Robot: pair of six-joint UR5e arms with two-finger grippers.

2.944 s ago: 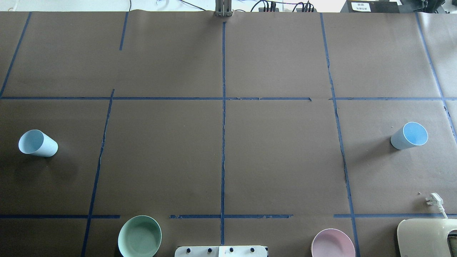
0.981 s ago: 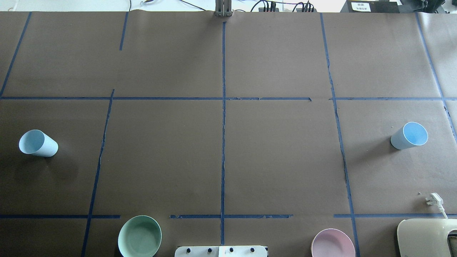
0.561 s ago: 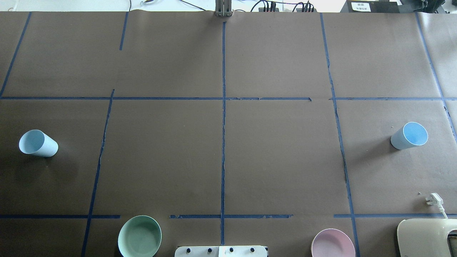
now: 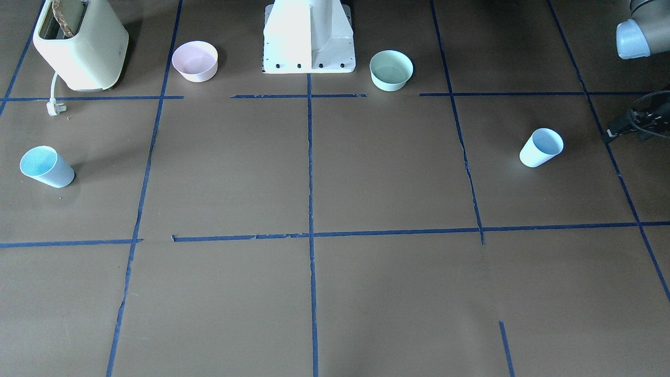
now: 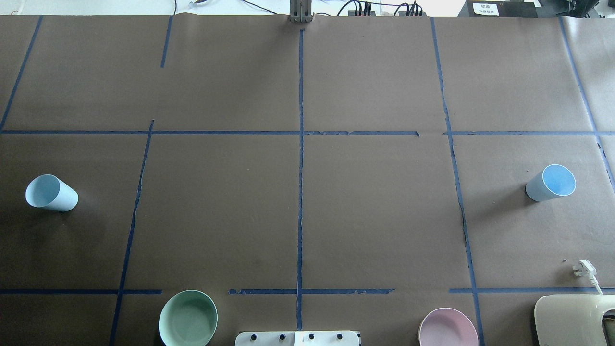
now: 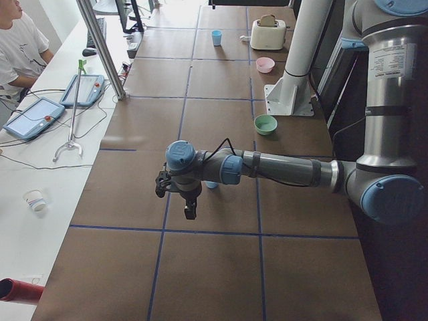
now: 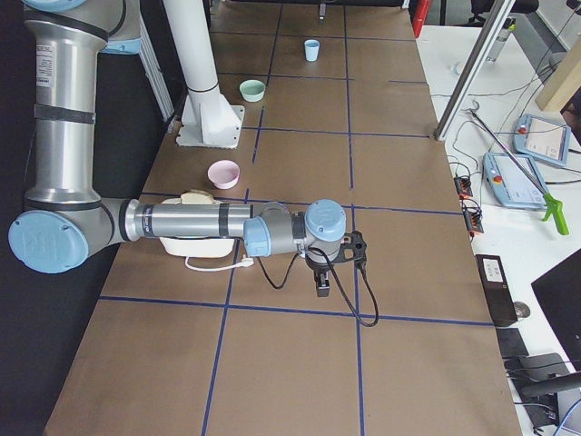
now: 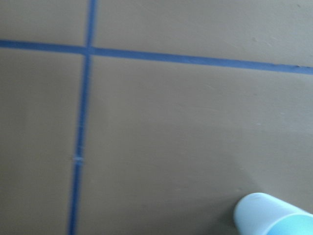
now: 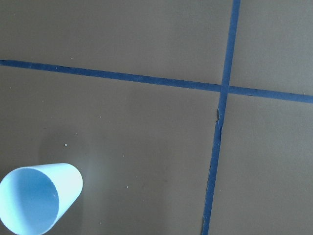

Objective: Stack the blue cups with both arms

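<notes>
Two of them in play: the left-end blue cup (image 5: 51, 193) and the right-end blue cup (image 5: 551, 182). Both stand upright, mouth up, on the brown paper table cover (image 5: 375, 216), well apart at opposite ends.

The left-end blue cup sits near the left claw (image 6: 187, 204), on the table-middle side of it and not touching (the left wrist camera only catches it in the bottom-right corner, a bit blurry). That claw points down at the paper off the end of the left arm (image 6: 287, 170), which stretches out low and nearly level. Whether its fingers are apart or together, I honestly can't tell. The side view is too small, and the front view only shows a black bit at the edge.

Same deal at the other end. The right-end blue cup stands clear of the right claw (image 7: 324, 282), again on the table-middle side of it, and shows in the lower-left corner of the right wrist camera. The right arm (image 7: 191, 221) reaches out low with its claw pointing down, and I can't tell if those fingers are apart or together either.

Back toward the robot from the claws sit a mint-green bowl (image 4: 391, 69) on the left claw's side and a pink bowl (image 4: 194, 61) on the right claw's side, flanking the white pedestal base (image 4: 309, 42). A cream toaster (image 4: 84, 47) with a slice of bread in it sits robot-ward of the right claw, its plug (image 4: 55, 108) lying on the paper. Blue tape lines (image 4: 310, 173) grid the whole surface.
</notes>
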